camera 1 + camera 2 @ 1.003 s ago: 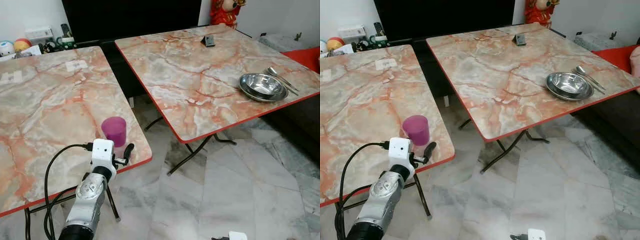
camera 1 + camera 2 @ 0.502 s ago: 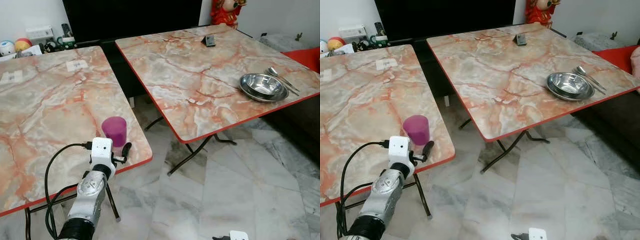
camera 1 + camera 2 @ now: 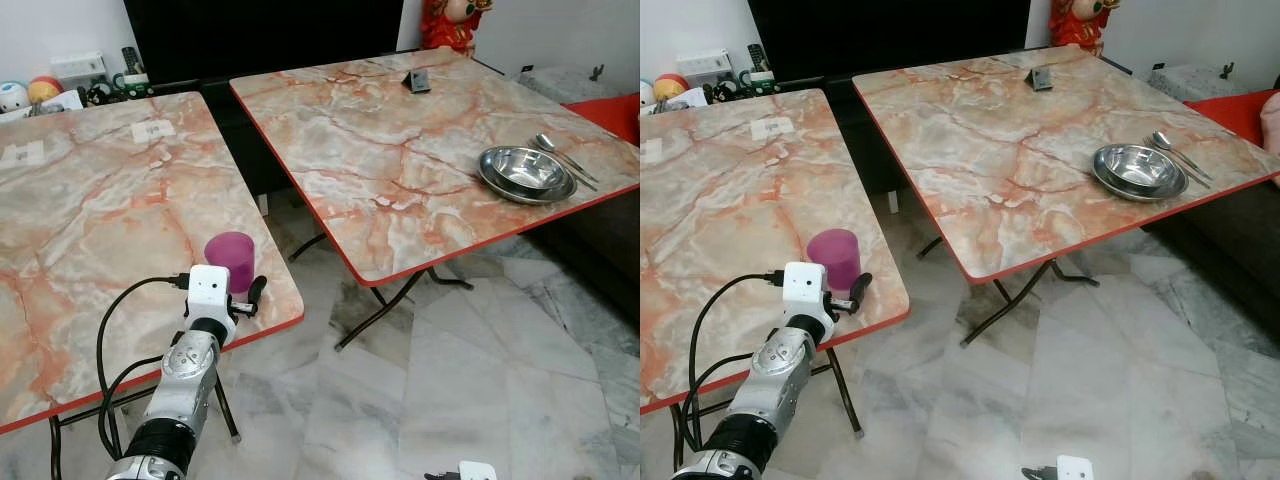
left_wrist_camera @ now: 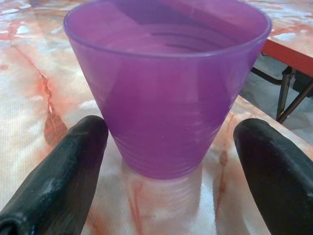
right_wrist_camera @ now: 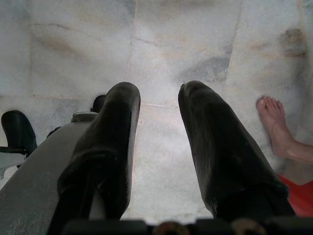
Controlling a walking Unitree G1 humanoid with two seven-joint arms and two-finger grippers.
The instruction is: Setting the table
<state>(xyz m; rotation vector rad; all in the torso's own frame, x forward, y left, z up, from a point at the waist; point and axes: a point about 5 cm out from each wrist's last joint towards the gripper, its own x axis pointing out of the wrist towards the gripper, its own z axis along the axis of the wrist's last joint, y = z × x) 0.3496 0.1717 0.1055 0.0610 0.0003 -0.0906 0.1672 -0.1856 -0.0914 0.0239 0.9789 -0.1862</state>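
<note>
A: Where do we find the purple cup (image 3: 230, 262)?

B: We see it upright near the front right corner of the left counter (image 3: 90, 215), close to the red edge. Its mouth faces up and we can see nothing in it.

A: And the left gripper (image 4: 168, 161)?

B: We find it right at the cup, low over the marbled top. Its jaws stand wide, one black finger (image 4: 58, 176) on each side of the cup's base. In the left wrist view we see a sliver of counter between the right finger and the purple wall, but the left fingertip meets the wall in view, so they are not closed on it.

A: What do we see of the right gripper (image 5: 156, 142)?

B: It hangs over the pale marble floor (image 5: 186, 44), jaws narrowly apart and holding nothing. A person's bare foot (image 5: 274, 125) rests on the floor nearby.

A: And the other counter (image 3: 400, 150)?

B: It stands apart from the left one, with a gap of floor between them. Near its right edge we see a steel bowl (image 3: 526, 173), and just beside the bowl, on its far right side, a spoon (image 3: 560, 152); we cannot tell if they touch. A small dark object (image 3: 418, 81) sits toward the far edge; we cannot tell what it is.
</note>
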